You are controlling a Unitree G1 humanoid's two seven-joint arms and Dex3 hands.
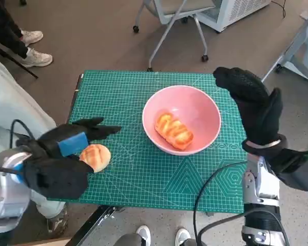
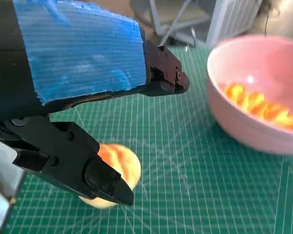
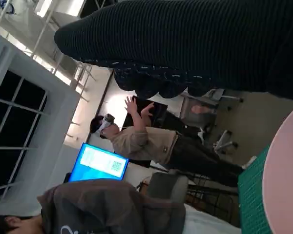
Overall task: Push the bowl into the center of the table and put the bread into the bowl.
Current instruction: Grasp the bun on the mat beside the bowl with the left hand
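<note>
From the head view, the pink bowl [image 1: 182, 120] is sitting pretty much mid-mat on the green cutting mat [image 1: 143, 174], and it's already carrying one striped bread piece [image 1: 173, 130], so I'd say the pushing part is looking done. A second round bread roll [image 1: 95, 157] is lying on the mat well left of the bowl, and the left hand [image 1: 59, 159] is hovering right over it with fingers spread and nothing in them. The right hand [image 1: 254, 105] is held up high to the right of the bowl, fingers apart and not gripping anything; it's not touching the rim. Over in the left wrist view, the black fingers [image 2: 78, 163] are straddling the roll [image 2: 115, 170], one low in front of it and another reaching out above, but the hand isn't pinching it yet. The bowl [image 2: 254, 131] with its bread is showing off to the side. The right wrist view is mostly glove [image 3: 195, 44], plus a sliver of pink bowl edge [image 3: 283, 175] and people [image 3: 151, 146] in the room behind. My guess is that the grab is the step in hand: next it's needing to close around the roll, lift it, and carry it across to the bowl.
</note>
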